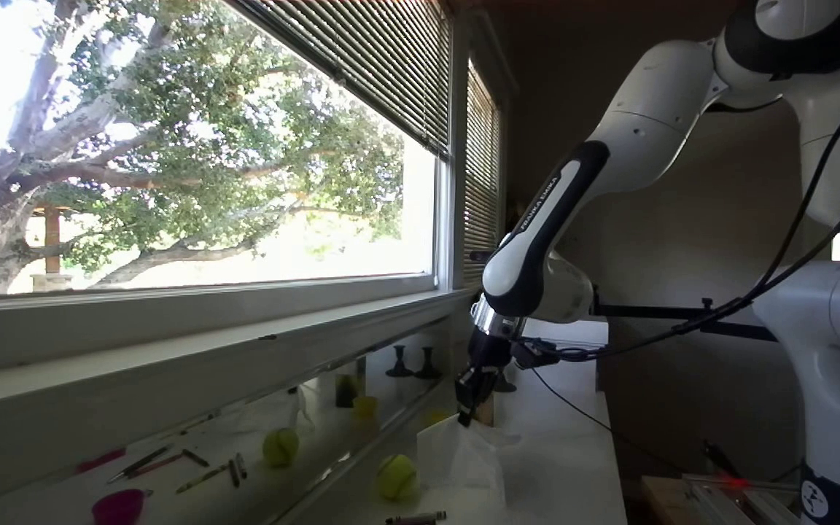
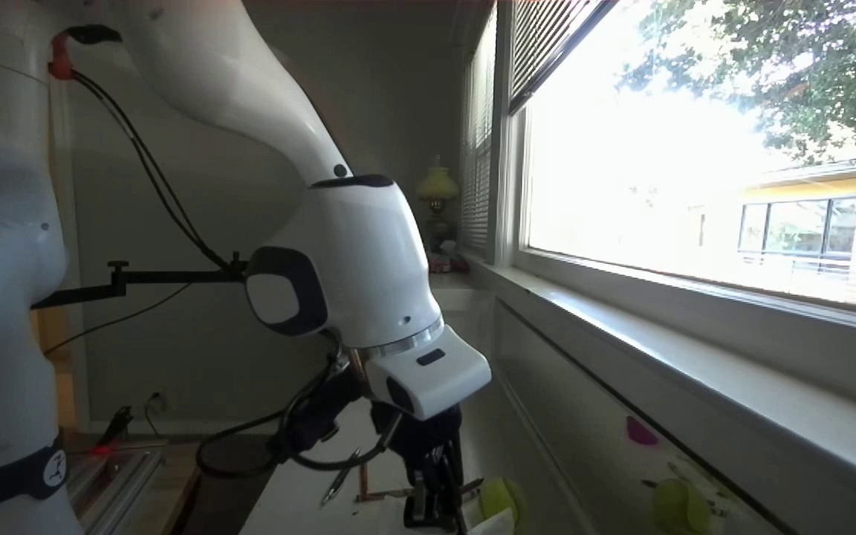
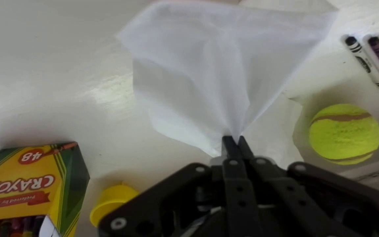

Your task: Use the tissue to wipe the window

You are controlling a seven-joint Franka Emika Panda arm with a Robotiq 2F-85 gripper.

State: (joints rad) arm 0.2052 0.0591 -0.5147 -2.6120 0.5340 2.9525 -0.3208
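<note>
The tissue is a thin, creased white sheet in the wrist view, and it hangs below the fingertips in an exterior view. Only a corner of the tissue shows low in an exterior view. My gripper is shut on the tissue, pinching it and pointing down low over the white table. The gripper also shows in both exterior views. The window, a large clear pane with a tree outside, is in both exterior views. It stands above and apart from the gripper and tissue.
A long sill juts out under the window, above a shiny panel that mirrors the table. A tennis ball lies beside the tissue. A crayon box, a yellow cup and loose crayons stand or lie nearby.
</note>
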